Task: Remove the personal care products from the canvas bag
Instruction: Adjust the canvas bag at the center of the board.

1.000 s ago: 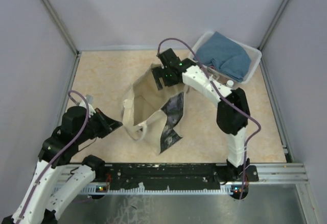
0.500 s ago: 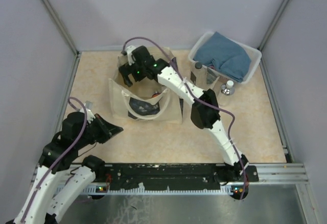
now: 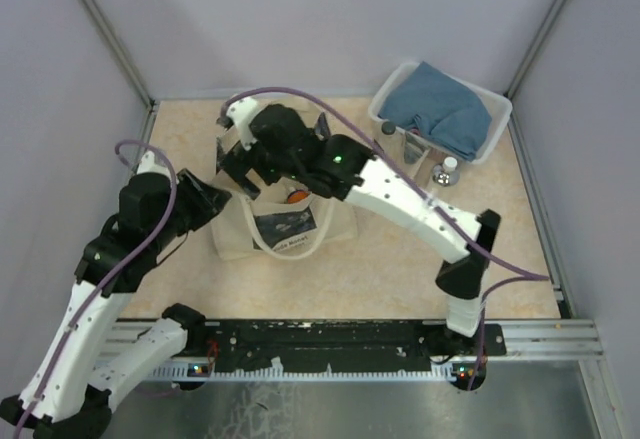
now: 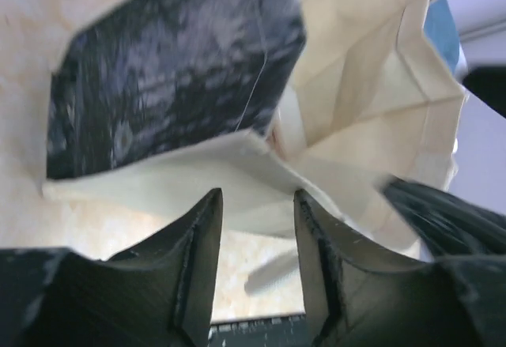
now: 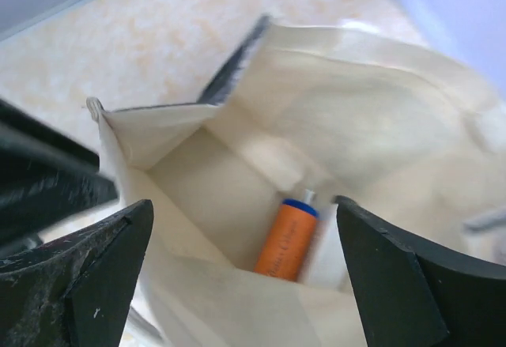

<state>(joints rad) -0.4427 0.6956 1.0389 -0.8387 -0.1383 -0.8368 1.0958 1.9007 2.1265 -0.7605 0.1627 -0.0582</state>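
The canvas bag (image 3: 282,221) stands open mid-table, its dark printed panel facing the near edge. Inside lies an orange bottle with a blue cap (image 5: 288,239) (image 3: 297,196), with a white product (image 5: 318,246) beside it. My right gripper (image 3: 240,159) (image 5: 243,205) hangs open wide over the bag's mouth, holding nothing. My left gripper (image 3: 210,199) (image 4: 257,197) is at the bag's left side, jaws parted, with the bag's rim (image 4: 316,181) just beyond the fingertips and nothing between them. Two small bottles (image 3: 445,171) (image 3: 412,144) (image 3: 388,131) stand on the table by the basket.
A white plastic basket (image 3: 378,109) holding a folded blue cloth (image 3: 440,109) sits at the back right corner. Grey walls close in the table on three sides. The bag's handles hang down its front (image 3: 300,249).
My right arm swung left and now hovers over the bag's mouth. My left arm rose to the bag's left edge and its jaws parted. The bag shifted and now stands upright.
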